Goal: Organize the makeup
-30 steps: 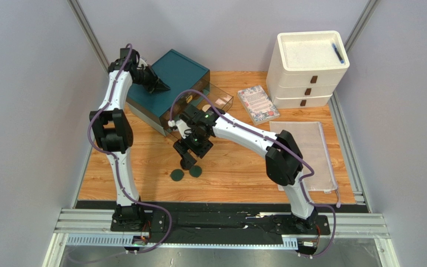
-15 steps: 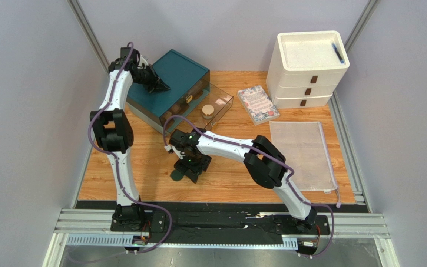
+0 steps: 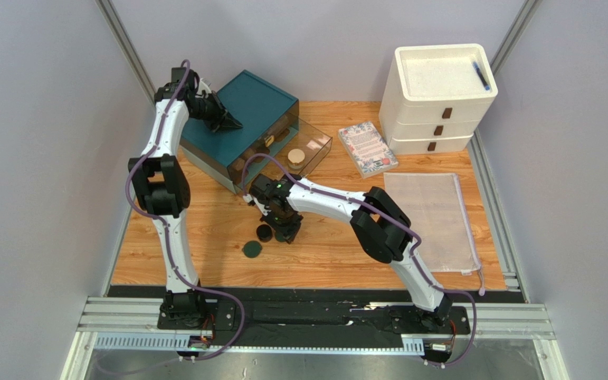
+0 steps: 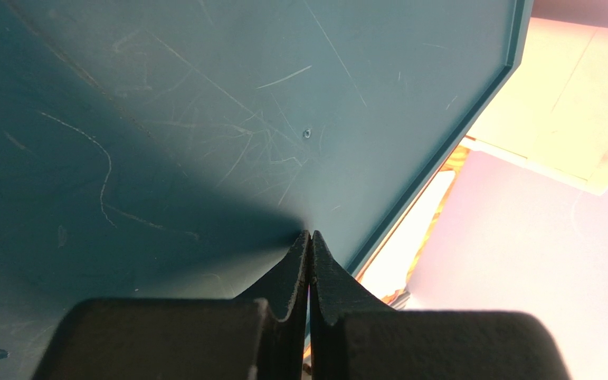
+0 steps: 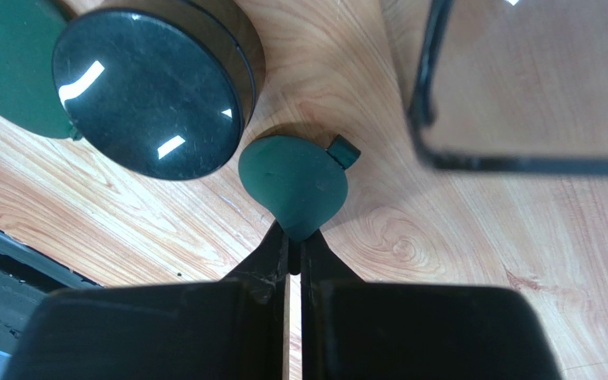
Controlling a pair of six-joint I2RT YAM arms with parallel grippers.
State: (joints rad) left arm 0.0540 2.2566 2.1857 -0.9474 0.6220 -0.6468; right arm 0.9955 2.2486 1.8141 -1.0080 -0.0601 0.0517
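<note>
My right gripper [image 5: 294, 237] is shut, pinching the edge of a flat dark green compact piece [image 5: 293, 178] just over the wooden table. Right beside it lies a round black compact [image 5: 152, 87], and past that a flat green disc [image 5: 10, 67]. From above, the right gripper [image 3: 283, 231] sits next to the black compact [image 3: 264, 233], with the green disc [image 3: 252, 250] in front. A round tan-lidded jar [image 3: 294, 156] lies in the clear drawer [image 3: 315, 146]. My left gripper [image 4: 309, 235] is shut and empty, its tips against the top of the teal box [image 4: 204, 119].
The teal box [image 3: 256, 107] stands at the back left with its clear drawer pulled out toward the right arm; the drawer's rim [image 5: 426, 87] shows close by. A patterned booklet [image 3: 367, 147], a white drawer unit [image 3: 439, 95] and a mesh pouch [image 3: 434, 218] lie to the right.
The right gripper came down over the green discs and went from wide open to shut on the right-hand one. A black compact now lies beside it. The left arm has not moved.
</note>
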